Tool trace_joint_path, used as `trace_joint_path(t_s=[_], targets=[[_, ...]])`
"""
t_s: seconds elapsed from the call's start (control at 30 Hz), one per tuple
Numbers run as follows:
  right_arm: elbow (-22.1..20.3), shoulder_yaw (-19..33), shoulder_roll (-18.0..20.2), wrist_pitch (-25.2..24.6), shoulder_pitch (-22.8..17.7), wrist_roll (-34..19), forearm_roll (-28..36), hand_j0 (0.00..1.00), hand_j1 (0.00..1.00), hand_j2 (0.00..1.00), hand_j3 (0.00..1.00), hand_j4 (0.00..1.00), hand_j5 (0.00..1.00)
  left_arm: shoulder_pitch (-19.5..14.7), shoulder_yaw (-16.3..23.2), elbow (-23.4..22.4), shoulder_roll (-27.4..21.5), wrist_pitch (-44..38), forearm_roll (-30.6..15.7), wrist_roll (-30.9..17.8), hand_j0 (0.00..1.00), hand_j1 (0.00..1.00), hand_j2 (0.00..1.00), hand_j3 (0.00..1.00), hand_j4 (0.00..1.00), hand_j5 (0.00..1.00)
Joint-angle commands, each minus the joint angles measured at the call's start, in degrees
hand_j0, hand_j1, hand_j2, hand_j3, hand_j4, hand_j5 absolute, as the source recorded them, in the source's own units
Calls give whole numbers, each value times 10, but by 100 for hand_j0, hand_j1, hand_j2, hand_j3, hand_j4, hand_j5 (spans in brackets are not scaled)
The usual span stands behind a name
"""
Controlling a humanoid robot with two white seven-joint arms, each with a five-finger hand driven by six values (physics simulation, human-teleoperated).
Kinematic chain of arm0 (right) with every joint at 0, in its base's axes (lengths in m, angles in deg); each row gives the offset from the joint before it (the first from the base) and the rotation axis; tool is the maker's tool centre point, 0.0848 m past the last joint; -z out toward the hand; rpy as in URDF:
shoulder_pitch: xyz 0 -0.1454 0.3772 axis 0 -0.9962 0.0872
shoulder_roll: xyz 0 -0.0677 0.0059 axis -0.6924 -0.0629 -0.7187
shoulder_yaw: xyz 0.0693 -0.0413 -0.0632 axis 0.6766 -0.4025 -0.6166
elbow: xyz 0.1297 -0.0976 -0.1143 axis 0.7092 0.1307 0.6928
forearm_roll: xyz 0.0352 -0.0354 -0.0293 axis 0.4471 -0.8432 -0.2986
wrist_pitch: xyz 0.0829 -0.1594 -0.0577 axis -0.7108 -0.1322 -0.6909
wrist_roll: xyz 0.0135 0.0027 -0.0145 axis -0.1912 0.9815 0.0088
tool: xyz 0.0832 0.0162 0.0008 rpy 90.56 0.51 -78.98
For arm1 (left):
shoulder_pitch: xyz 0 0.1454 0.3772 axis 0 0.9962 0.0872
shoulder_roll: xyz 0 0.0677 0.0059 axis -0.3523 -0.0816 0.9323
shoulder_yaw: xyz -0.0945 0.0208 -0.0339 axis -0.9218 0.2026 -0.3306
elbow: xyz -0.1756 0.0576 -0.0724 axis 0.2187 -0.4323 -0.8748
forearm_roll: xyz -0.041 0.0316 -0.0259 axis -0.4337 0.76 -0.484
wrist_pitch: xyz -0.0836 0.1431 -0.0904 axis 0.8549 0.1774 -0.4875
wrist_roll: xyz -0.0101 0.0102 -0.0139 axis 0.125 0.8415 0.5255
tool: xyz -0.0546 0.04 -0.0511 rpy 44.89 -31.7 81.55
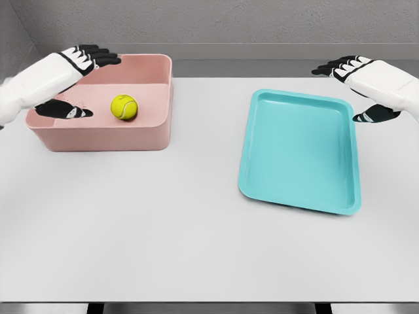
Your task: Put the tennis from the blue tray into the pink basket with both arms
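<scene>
Tennis ball [124, 106] resting inside pink basket [154, 134]; left hand [75, 82] spread wide above basket, holding nothing; right hand [357, 82] likewise, beside blue tray [301, 157].

On the bench [196, 248] two containers stand well apart. The basket [105, 139] sits at the far left, the tray [301, 150] to the right of the middle, a little nearer and turned slightly askew. The tennis ball [124, 106] lies inside the basket, on its floor, near the middle. The left hand [77, 82] hangs over the basket's left end, left of the ball. The right hand [359, 85] hangs beyond the tray's far right corner, over the bench.
</scene>
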Motion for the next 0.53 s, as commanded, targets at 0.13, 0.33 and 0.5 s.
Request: trace_joint_path(t_s=[0.13, 0.33, 0.5], targets=[[-1, 0, 1, -1, 0, 0, 2, 100, 100, 100, 100, 100, 100, 36, -33, 41, -7, -1, -6, -2, 100, 100, 100, 100, 100, 100], [0, 0, 1, -1, 0, 0, 2, 100, 100, 100, 100, 100, 100, 51, -31, 42, -13, -1, -6, -3, 100, 100, 100, 100, 100, 100], [0, 0, 1, -1, -1, 0, 2, 100, 100, 100, 100, 100, 100, 51, -31, 45, -13, -1, -6, -3, 100, 100, 100, 100, 100, 100]])
